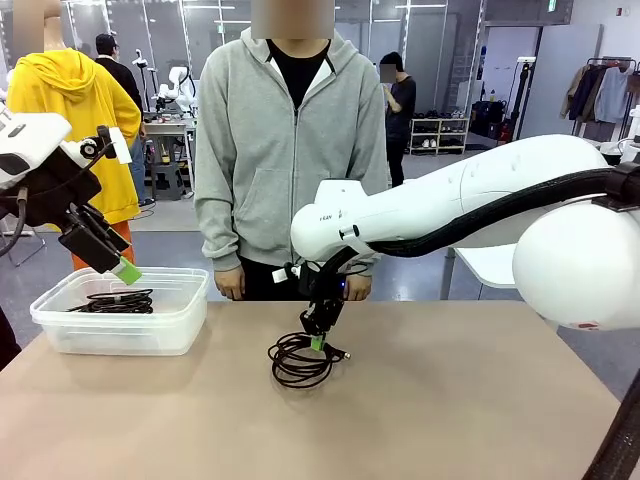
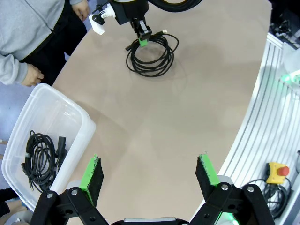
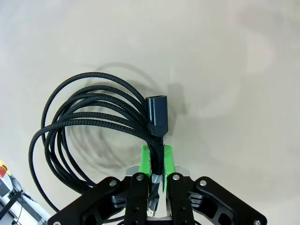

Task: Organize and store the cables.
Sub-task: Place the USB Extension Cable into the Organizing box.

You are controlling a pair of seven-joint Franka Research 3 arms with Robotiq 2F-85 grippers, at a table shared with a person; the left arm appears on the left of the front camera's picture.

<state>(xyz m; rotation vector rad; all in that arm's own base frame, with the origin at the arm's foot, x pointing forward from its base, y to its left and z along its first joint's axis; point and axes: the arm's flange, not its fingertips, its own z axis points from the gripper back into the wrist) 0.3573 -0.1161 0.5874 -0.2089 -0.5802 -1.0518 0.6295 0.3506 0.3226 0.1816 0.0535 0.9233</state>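
Note:
A coiled black braided cable [image 1: 300, 360] lies on the tan table near its middle, in front of the person. My right gripper [image 1: 318, 340] is shut on that cable's strands [image 3: 93, 122]; its dark plug [image 3: 156, 115] pokes out past the green pads [image 3: 168, 157]. From the left wrist view the same cable [image 2: 151, 54] and right gripper [image 2: 143, 40] sit far off. Another black cable [image 1: 115, 300] rests in the clear plastic bin [image 1: 60, 325], also seen as a coil [image 2: 42, 159] in the bin [image 2: 79, 122]. My left gripper [image 1: 110, 258] hangs open above the bin, its fingers [image 2: 93, 178] wide apart.
A person in a grey hoodie stands at the far edge, one hand [image 2: 30, 75] near the bin and the other [image 1: 358, 288] by the table edge. Bare tabletop [image 1: 450, 400] spreads to the right and front. A red emergency button [image 2: 277, 171] sits off the table.

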